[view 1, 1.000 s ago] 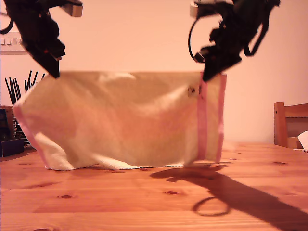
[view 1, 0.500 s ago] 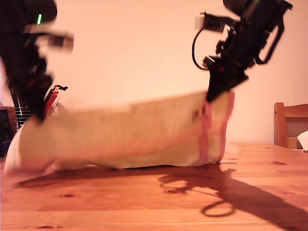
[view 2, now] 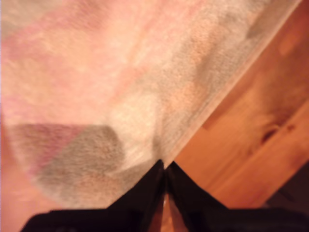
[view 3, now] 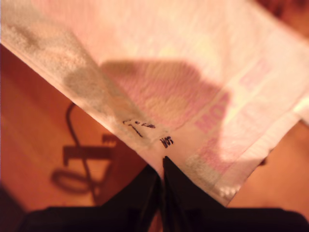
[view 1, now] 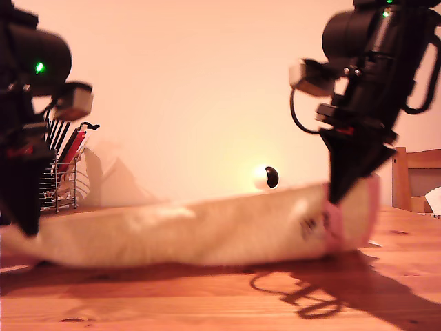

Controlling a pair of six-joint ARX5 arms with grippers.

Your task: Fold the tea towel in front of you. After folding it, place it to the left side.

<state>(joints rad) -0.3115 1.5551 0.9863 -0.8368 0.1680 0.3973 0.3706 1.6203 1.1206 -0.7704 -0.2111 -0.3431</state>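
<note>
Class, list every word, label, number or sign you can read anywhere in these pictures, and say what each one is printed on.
None can be read for certain.
Small dark print on the tea towel, near the edge my second end effector grips: too small and blurred to read.
Large faint pink lettering on the same towel: too washed out to read.
The same dark print in the exterior view: blurred.
The table shows no text.

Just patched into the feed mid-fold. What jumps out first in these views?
The tea towel stretches low across the wooden table, pinched at both ends. My second gripper is shut on the end with the dark print at the exterior view's right; my first gripper is shut on the opposite end. A small white camera sits behind.
</note>
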